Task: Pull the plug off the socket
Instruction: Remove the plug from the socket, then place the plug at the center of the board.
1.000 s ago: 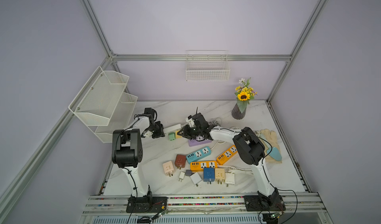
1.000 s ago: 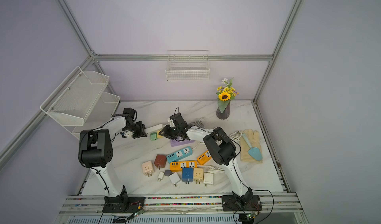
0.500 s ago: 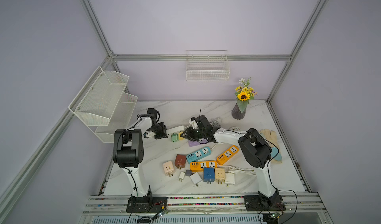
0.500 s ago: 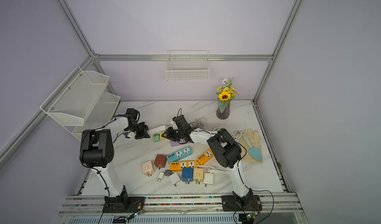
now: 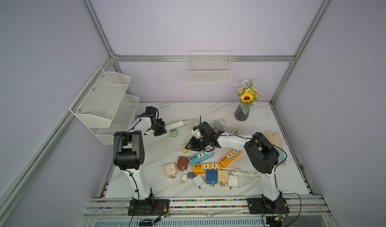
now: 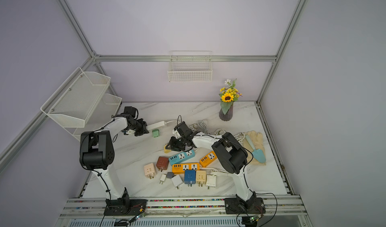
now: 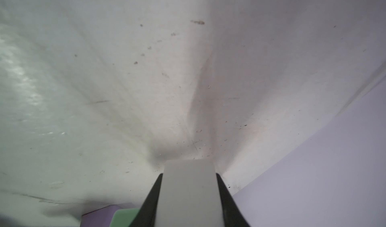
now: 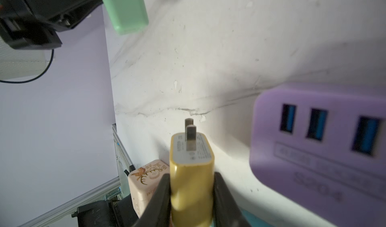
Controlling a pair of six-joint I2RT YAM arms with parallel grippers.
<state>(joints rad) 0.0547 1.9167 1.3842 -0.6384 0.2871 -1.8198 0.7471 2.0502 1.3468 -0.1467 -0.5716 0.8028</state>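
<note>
Right wrist view shows the yellow plug (image 8: pixel 191 186) pinched between the right jaws, which are black. Its two metal prongs (image 8: pixel 190 136) are bare and point away from the camera. The prongs stand free of any socket. The purple socket strip (image 8: pixel 317 152) lies just beside the plug on the white marble table (image 8: pixel 208 58), and its three blue USB ports face this camera.

In both top views the right arm (image 5: pixel 234 140) reaches toward the middle of the table. There the yellow plug (image 5: pixel 186 148) is low over the table, near the end of a blue socket strip (image 5: pixel 201 157); whether it touches the table I cannot tell.

The left arm (image 5: pixel 142 125) is stretched to the far left part of the table, where the left jaws are pressed on the end of a white socket strip (image 5: pixel 176 124). In the left wrist view this white body (image 7: pixel 189 194) fills the gap between the two jaws. A green plug (image 5: pixel 173 133) sits just beside the white strip. I cannot tell whether it is seated in it.
</note>
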